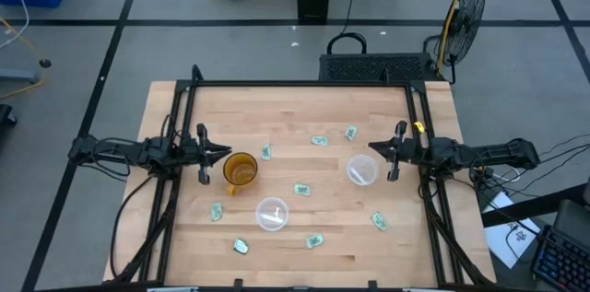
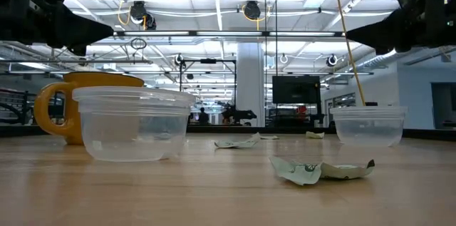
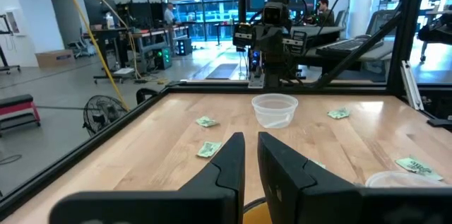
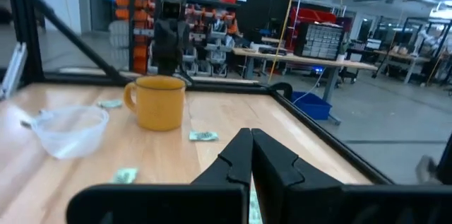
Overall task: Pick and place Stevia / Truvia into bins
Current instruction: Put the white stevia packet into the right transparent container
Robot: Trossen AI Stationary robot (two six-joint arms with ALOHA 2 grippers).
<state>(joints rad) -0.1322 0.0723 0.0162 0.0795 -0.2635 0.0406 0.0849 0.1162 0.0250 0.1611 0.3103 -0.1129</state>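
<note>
Several pale green-and-white Stevia sachets lie flat and scattered on the wooden table, among them one (image 1: pixel 301 189) at the middle, one (image 1: pixel 319 141) farther back and one (image 1: pixel 379 222) near the right. Two clear plastic cups stand upright: one (image 1: pixel 272 213) toward the near edge, the other (image 1: pixel 361 170) on the right. My left gripper (image 1: pixel 227 153) hovers slightly open just left of the amber mug (image 1: pixel 241 170). My right gripper (image 1: pixel 371 147) hovers shut just beyond the right cup. In the wrist views both the left gripper (image 3: pixel 251 143) and the right gripper (image 4: pixel 251 139) hold nothing.
The amber mug (image 2: pixel 78 105) stands upright left of centre, behind the near cup (image 2: pixel 132 122). A crumpled sachet (image 2: pixel 320 169) lies close to the near edge. A black frame (image 1: pixel 300 84) runs along the table's far, left and right sides. A fan (image 1: pixel 466 6) stands beyond the far right corner.
</note>
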